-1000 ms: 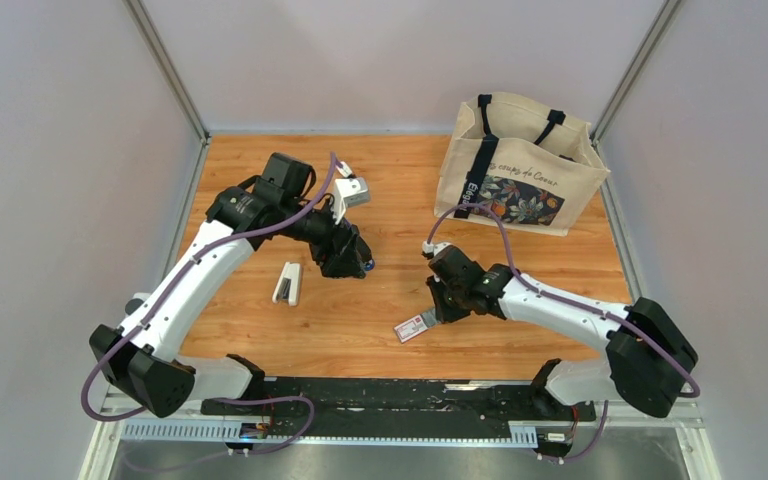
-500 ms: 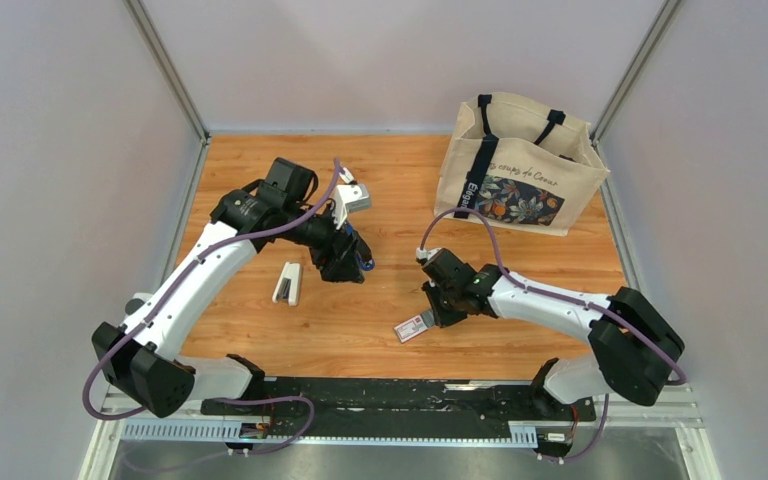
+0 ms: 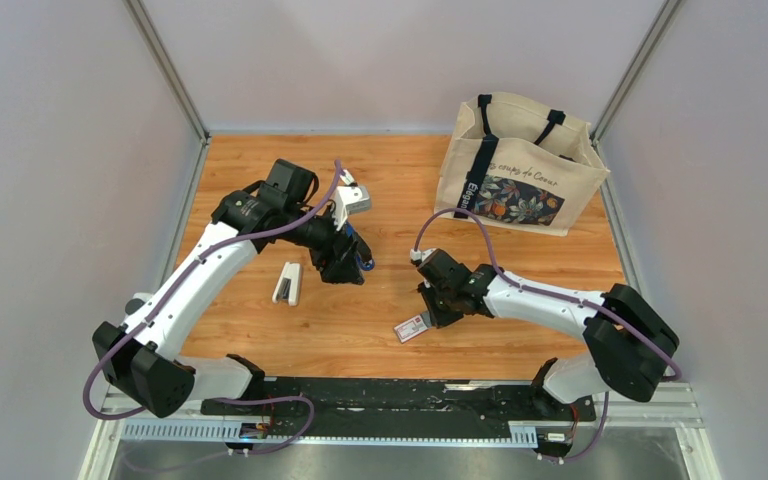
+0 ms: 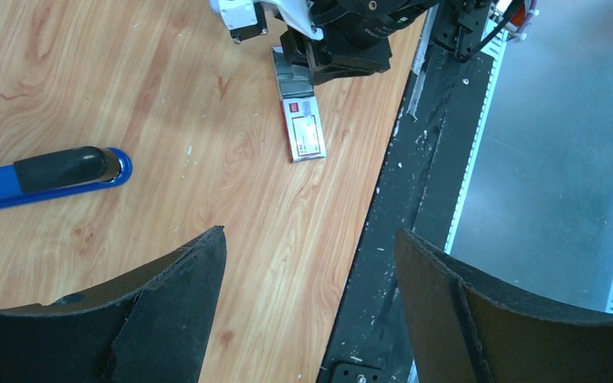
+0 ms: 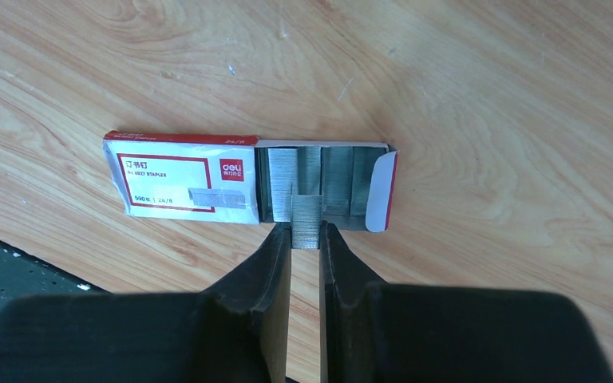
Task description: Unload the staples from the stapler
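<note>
While the overhead camera looks down, the left tool (image 3: 344, 268) hangs over the tabletop (image 3: 520, 275) with the dark-blue stapler (image 3: 366, 263) just beside it. A white stapler (image 3: 288, 283) lies near its other side. The right tool (image 3: 430, 314) sits low at the staple box (image 3: 411, 328), close to the tabletop's near edge, and the tote bag (image 3: 520, 165) stands well beyond it. Bare wood lies between the two tools.

From the left wrist, the left tool (image 4: 310, 239) gapes wide around nothing. The stapler (image 4: 48, 170) lies flat outside its left finger, and the black rail (image 4: 415, 159) runs under its right finger.

From the right wrist, the right tool (image 5: 305, 233) is pinched narrow on a staple strip (image 5: 306, 214) at the open tray's edge.
</note>
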Motion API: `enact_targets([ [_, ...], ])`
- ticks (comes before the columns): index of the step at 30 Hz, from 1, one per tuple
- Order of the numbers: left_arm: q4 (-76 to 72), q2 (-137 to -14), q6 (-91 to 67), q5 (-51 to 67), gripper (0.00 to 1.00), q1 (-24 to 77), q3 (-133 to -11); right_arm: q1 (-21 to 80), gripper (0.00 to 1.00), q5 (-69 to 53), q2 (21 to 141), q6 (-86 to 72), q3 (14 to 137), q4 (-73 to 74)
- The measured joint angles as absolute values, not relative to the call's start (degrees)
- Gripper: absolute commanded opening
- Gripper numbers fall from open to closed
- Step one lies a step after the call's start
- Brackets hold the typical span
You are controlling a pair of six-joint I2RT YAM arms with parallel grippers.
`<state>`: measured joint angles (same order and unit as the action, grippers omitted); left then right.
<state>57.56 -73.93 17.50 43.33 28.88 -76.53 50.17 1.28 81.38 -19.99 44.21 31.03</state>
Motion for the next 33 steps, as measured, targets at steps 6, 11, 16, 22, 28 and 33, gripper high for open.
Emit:
enact_targets([
  [6, 57.6, -73.9, 17.5, 43.3, 0.85, 28.9, -76.5, 50.2, 0.01, 1.5, 81.8, -19.6, 44.5, 31.0],
  [11, 57.6, -73.9, 17.5, 43.4, 0.85, 28.9, -76.5, 50.2, 0.03, 1.5, 82.4, -19.4, 44.6, 31.0],
  [16, 57.6, -73.6, 17.8, 43.4, 0.86, 28.9, -76.5, 50.2, 0.09, 1.5, 82.4, -19.2, 44.6, 31.0],
  [22, 57.6, -73.4, 18.2, 43.4, 0.86, 28.9, -76.5, 50.2, 0.17, 1.5, 82.4, -19.2, 44.6, 31.0],
  [28, 57.6, -72.9, 18.4, 43.4, 0.86, 28.9, -76.4, 50.2, 0.24, 1.5, 82.4, -19.2, 44.6, 31.0],
  [33, 57.6, -72.7, 18.4, 43.4, 0.86, 28.9, -76.4, 50.2, 0.27, 1.5, 82.4, -19.1, 44.6, 31.0],
])
